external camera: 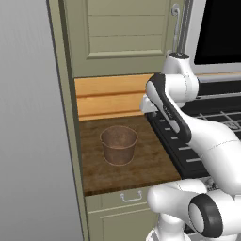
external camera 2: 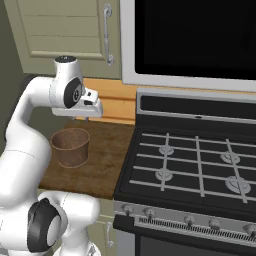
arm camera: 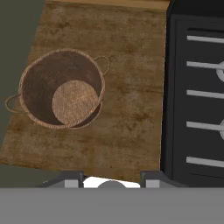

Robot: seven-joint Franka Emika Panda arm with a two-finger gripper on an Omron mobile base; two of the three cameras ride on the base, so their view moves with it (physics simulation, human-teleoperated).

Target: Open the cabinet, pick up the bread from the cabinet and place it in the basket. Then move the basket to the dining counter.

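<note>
I am looking at a short dark wood worktop [external camera: 141,164] that is sitting between a tall olive side panel [external camera: 63,94] and a black stove [external camera 2: 200,165], with a light wooden backsplash [external camera: 108,96] running behind it. Above the backsplash the cabinet [external camera: 117,33] is hanging with its slatted door closed and its curved grey bar handle [external camera 2: 107,35] standing on the side nearest the stove. Below the worktop's front edge an olive drawer front with a small wire handle [external camera: 131,196] is showing. Over the stove a large dark panel in a white frame [external camera 2: 195,40] is filling the wall. The basket [external camera: 118,144] is standing upright and empty on the worktop, toward the side away from the stove, with bare wood between it and the stove's edge; in the hand view I am seeing straight down into it, to its round woven floor and two small loop handles. The gripper [external camera 2: 85,118] is hanging above the worktop, between the basket and the stove and clear of the basket, touching nothing. From the fingertips [arm camera: 70,179] at the frame's bottom edge, the jaws are standing apart, holding nothing.
</note>
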